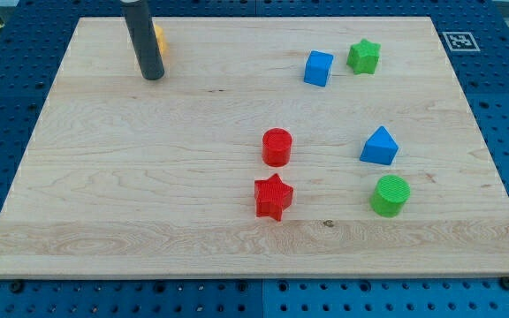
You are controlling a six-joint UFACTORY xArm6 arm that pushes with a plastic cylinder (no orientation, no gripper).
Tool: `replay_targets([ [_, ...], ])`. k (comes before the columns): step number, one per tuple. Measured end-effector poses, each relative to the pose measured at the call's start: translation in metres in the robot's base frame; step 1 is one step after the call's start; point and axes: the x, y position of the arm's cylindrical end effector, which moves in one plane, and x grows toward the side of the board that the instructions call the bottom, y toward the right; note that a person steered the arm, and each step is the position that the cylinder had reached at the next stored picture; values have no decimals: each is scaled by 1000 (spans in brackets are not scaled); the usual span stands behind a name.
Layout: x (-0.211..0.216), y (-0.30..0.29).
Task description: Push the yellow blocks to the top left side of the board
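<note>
Red star (273,197) on grained wood board (104,194), my tip (153,76) beside yellow block (159,39), no jaws.

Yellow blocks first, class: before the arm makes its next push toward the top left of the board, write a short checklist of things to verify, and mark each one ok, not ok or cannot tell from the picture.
1. A yellow block lies at the board's top left: ok.
2. Number and shape of yellow blocks: cannot tell, the rod hides most of what is there.
3. My tip is on the board, just below and left of the yellow: ok.
4. Tip touching the yellow: cannot tell.
5. Other blocks, such as the blue cube and red cylinder, stand well off to the view's right: ok.
</note>
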Motion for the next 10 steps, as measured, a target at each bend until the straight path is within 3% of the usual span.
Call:
replay_targets([
  [5,48,10],
  [10,48,43],
])
